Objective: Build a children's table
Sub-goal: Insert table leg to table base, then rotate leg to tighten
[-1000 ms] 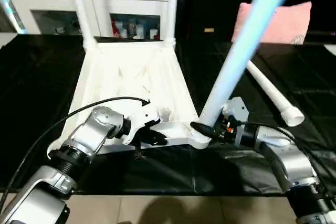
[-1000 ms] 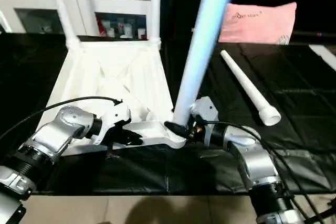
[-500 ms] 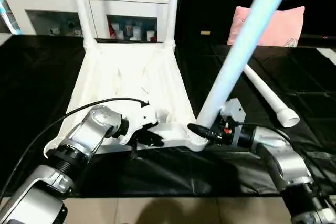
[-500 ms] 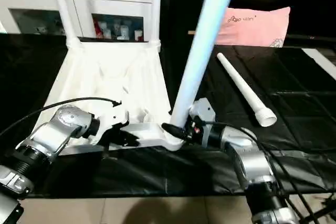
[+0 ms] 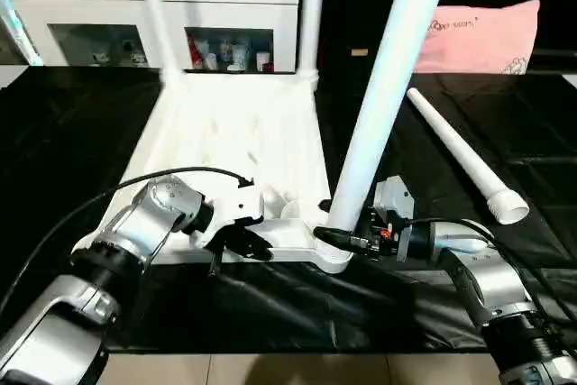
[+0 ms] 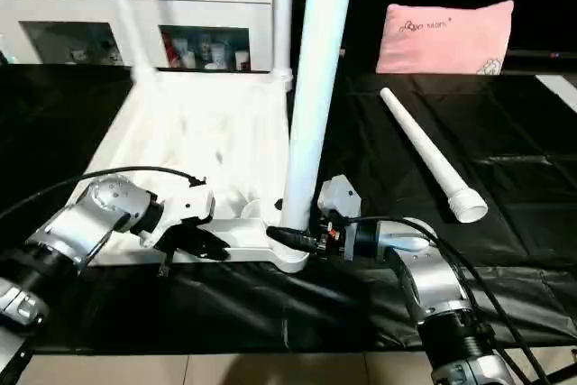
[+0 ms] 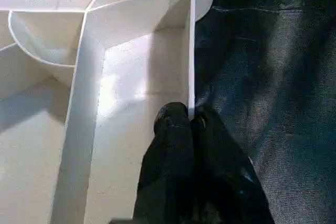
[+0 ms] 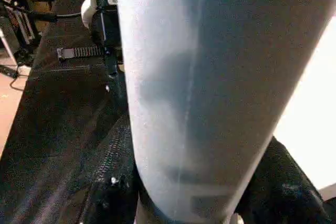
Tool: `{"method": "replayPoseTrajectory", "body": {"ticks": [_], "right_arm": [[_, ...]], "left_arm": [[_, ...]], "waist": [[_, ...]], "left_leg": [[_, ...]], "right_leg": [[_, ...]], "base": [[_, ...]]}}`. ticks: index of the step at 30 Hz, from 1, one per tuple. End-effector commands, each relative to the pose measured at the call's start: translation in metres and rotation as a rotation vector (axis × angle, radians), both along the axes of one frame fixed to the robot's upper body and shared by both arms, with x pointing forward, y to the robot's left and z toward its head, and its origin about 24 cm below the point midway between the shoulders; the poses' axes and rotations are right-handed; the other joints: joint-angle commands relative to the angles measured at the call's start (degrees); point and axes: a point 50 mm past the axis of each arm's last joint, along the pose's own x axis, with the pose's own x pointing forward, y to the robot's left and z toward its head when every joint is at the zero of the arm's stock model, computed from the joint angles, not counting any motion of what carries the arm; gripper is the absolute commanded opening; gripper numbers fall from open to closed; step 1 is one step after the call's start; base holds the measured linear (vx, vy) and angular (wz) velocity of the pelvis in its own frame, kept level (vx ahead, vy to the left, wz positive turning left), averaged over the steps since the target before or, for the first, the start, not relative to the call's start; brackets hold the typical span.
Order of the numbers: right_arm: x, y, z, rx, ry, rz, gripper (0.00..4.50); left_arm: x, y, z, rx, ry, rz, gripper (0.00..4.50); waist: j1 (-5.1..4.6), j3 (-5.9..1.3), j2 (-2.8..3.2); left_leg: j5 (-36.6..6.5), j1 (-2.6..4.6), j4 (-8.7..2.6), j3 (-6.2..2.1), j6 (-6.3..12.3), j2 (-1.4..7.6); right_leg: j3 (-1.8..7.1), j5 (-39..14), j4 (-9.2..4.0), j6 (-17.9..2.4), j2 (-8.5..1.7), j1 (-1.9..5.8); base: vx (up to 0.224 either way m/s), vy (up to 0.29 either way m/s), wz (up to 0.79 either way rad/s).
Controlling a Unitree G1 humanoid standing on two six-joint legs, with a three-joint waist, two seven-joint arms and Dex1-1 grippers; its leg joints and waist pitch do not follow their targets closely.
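Upright leg (image 5: pixel 383 96) within right hand (image 5: pixel 335 239)

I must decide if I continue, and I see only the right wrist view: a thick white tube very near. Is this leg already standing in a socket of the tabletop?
Observer: Yes. The leg stands nearly upright in the near right corner socket of the tabletop, with the right gripper closed around its base.
Operator: What does the left arm do?
Observer: The left gripper is shut on the tabletop's near rim, pinching the thin wall.
Operator: How many legs remain?
Observer: One loose leg lies on the black cloth, right of the tabletop. Two legs already stand at the far corners.
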Motion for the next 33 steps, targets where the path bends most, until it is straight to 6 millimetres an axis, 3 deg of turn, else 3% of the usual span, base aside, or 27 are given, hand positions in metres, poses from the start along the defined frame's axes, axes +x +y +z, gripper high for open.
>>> {"method": "replayPoseTrajectory", "body": {"ticks": [1,9,10,12,15,16,18,21,22,23,25,27,28,33], "right_arm": [[-0.024,0.012,-0.039,-0.099,0.196,0.126,1.93],[-0.023,0.012,-0.039,-0.103,0.193,0.128,1.93],[-0.02,0.013,-0.04,-0.09,0.201,0.08,1.93],[-0.015,0.014,-0.041,-0.095,0.193,-0.006,1.93],[-0.002,0.012,-0.044,-0.113,0.162,-0.189,1.93],[0.004,0.011,-0.044,-0.11,0.152,-0.272,1.93],[0.016,0.011,-0.042,-0.086,0.157,-0.415,1.93],[0.028,0.013,-0.042,-0.092,0.157,-0.528,1.92],[0.038,0.016,-0.042,-0.105,0.167,-0.616,1.92],[0.041,0.017,-0.042,-0.109,0.174,-0.649,1.91],[0.051,0.022,-0.043,-0.128,0.213,-0.728,1.91],[0.055,0.025,-0.043,-0.137,0.219,-0.754,1.91],[0.06,0.029,-0.042,-0.147,0.23,-0.784,1.91],[0.063,0.037,-0.042,-0.16,0.243,-0.79,1.91]], "left_arm": [[0.01,-0.011,0.017,-0.029,-0.083,-0.015,0.0],[0.013,-0.009,0.017,-0.025,-0.083,0.012,0.0],[0.014,-0.007,0.017,-0.039,-0.073,0.052,0.0],[0.015,-0.005,0.018,-0.065,-0.062,0.11,0.0],[0.016,-0.003,0.022,-0.112,-0.064,0.209,0.0],[0.016,-0.004,0.024,-0.131,-0.063,0.252,0.0],[0.013,-0.006,0.026,-0.153,-0.067,0.309,0.0],[0.01,-0.01,0.03,-0.173,-0.063,0.356,0.0],[0.007,-0.014,0.033,-0.188,-0.061,0.393,0.0],[0.006,-0.017,0.034,-0.192,-0.06,0.406,0.0],[0.004,-0.026,0.039,-0.208,-0.062,0.433,0.0],[0.003,-0.03,0.041,-0.216,-0.061,0.44,0.0],[0.002,-0.036,0.042,-0.217,-0.065,0.446,0.0],[0.0,-0.041,0.039,-0.191,-0.087,0.471,0.0]], "waist": [[0.04,-2.46,0.12],[-0.06,-2.34,-0.31],[-0.07,-2.27,-0.58],[-0.18,-2.13,-0.45],[-0.73,-1.99,-0.81],[-1.5,-1.82,-0.98],[-2.44,-1.67,-0.69],[-4.53,-1.84,-0.7],[-4.82,-2.33,-0.91],[-5.24,-2.24,-0.94],[-5.57,-2.45,-1.03],[-5.51,-2.62,-1.24],[-5.54,-2.87,-1.54],[-4.66,-2.85,-1.62]], "left_leg": [[-21.1,0.28,-4.3,-0.95,1.25,2.13],[-21.9,0.33,-4.44,-0.84,1.25,2.13],[-22.2,0.41,-4.43,-0.8,1.24,2.11],[-22.6,0.45,-4.53,-0.88,0.84,2.14],[-24.5,0.64,-4.47,-1.08,-0.23,1.97],[-26.2,0.58,-4.45,-1.42,-1.09,2.0],[-28.9,0.57,-4.64,-1.89,-1.87,2.13],[-31.5,0.38,-4.65,-2.29,-2.06,2.1],[-28.7,-0.42,-4.58,-2.28,-2.04,2.16],[-27.3,-0.9,-4.68,-2.14,-1.69,2.01],[-23.6,-1.01,-4.14,-1.54,-0.62,1.68],[-20.5,-1.51,-4.02,-1.31,0.16,1.64],[-16.5,-1.97,-3.89,-1.06,0.94,1.81],[-11.7,-1.99,-3.57,-0.47,2.28,1.87]], "right_leg": [[3.95,-27.5,-4.73,-6.3,-4.86,1.22],[4.07,-28.8,-4.93,-5.6,-4.78,0.9],[4.04,-30.2,-5.06,-5.2,-4.85,0.76],[4.01,-31.4,-5.22,-4.7,-4.89,0.69],[3.6,-34.3,-5.56,-3.6,-4.96,0.44],[3.15,-36.2,-5.65,-2.8,-5.16,0.46],[2.66,-36.9,-5.99,-1.9,-4.98,0.46],[2.41,-34.2,-5.87,-2.6,-5.05,0.61],[3.05,-31.5,-5.02,-3.8,-5.52,1.06],[3.13,-30.4,-4.93,-4.6,-5.33,1.03],[3.53,-28.2,-4.87,-6.3,-5.15,0.53],[3.8,-25.7,-4.54,-7.1,-5.12,0.73],[4.03,-21.9,-3.65,-8.4,-5.02,0.88],[4.36,-15.7,-2.71,-10.4,-4.57,0.83]], "base": [[0.0,0.0,0.0],[0.0,0.0,0.0],[0.0,0.0,0.0],[0.0,0.0,0.0],[0.0,0.0,0.0],[0.0,0.0,0.0],[0.0,0.0,0.0],[0.0,0.0,0.0],[0.0,0.0,0.0],[0.0,0.0,0.0],[0.0,0.0,0.0],[0.0,0.0,0.0],[0.0,0.0,0.0],[0.0,0.0,0.0]]}}
